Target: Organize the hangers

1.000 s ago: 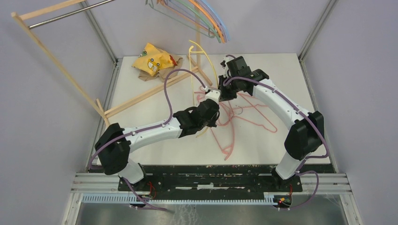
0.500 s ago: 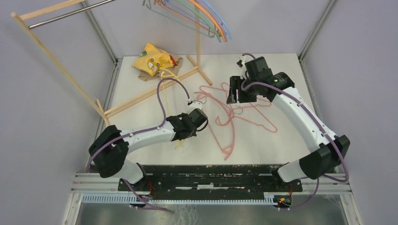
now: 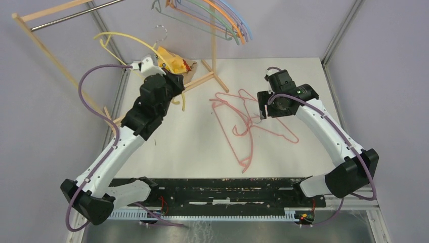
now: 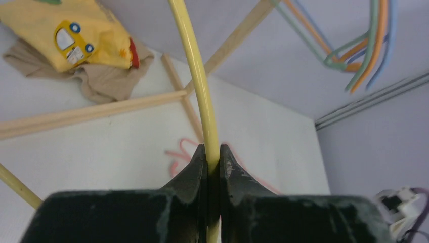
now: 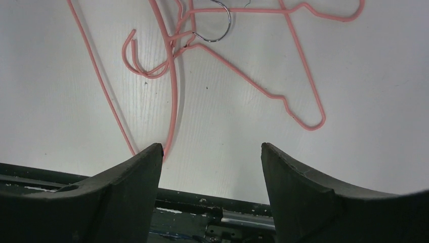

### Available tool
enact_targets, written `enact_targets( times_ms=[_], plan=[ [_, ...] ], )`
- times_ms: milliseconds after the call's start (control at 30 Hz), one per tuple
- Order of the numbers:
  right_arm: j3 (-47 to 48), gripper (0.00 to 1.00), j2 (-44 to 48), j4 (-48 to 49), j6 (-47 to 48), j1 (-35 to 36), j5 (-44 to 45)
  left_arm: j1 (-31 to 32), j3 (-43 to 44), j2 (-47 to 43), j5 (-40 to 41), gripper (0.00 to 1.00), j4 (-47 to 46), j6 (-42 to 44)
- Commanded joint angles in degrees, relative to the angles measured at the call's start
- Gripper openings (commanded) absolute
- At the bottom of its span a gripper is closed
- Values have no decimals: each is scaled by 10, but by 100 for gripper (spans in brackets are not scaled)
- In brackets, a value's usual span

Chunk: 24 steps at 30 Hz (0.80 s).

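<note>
- Left arm is swinging up and away from mid-bench toward the rack's left side since half a second ago, carrying the yellow hanger [image 3: 119, 35] with it; the right arm is barely shifting.
- Left gripper [image 4: 212, 163]: fingers are pinching shut on the yellow hanger's bar, with no gap showing in the wrist view.
- Yellow hanger is riding in the air over the bench's far left corner, its hook near the rack's wooden frame [image 3: 66, 76] and below the metal rail [image 3: 66, 18]; not on the rail yet.
- Judgement: this is looking like the carry-to-hang step, with hooking over the rail remaining.
- Yellow cloth [image 3: 169, 54] is lying under the left wrist, against the rack's foot.
- Hung hangers [image 3: 230, 25] are crowding the rail's far end at top centre; the rail's left stretch is offering open room.
- Pink hangers [image 3: 237, 132] are lying tangled on the bench [image 3: 202, 152], right of centre, still to be hung.
- Right gripper [image 5: 211, 152]: fingers are standing wide apart, holding nothing, hovering over the pink tangle.
- Right of the tangle, bare surface is running to the bench edge.
</note>
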<state>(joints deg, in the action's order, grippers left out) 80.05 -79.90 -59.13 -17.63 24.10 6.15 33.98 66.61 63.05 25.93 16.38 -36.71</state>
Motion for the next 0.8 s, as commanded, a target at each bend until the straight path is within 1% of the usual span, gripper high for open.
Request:
enact_targets(
  times_ms=[0,133,267,367,467,567,667,767],
  plan=[
    [11,79,-17,35,7,-2,7,-45,75,57,-67,3,-113,-22],
    [46,80,-47,36,16,-5,17,-72,130,115,-119,3,-167,-33],
    [63,80,-65,42,16,-11,19,-74,201,175,-150,3,-191,-30],
    [64,80,-71,46,15,-15,14,-77,230,202,-168,3,-211,-28],
    [66,80,-79,46,17,-21,13,-78,245,219,-189,3,-240,-21],
    [71,80,-90,48,17,-28,7,-78,234,223,-210,3,-282,-14],
    [83,80,-102,47,17,-32,3,-79,235,226,-220,3,-299,-11],
    [90,80,-115,46,15,-35,-6,-87,253,240,-229,3,-295,-11]
  ],
)
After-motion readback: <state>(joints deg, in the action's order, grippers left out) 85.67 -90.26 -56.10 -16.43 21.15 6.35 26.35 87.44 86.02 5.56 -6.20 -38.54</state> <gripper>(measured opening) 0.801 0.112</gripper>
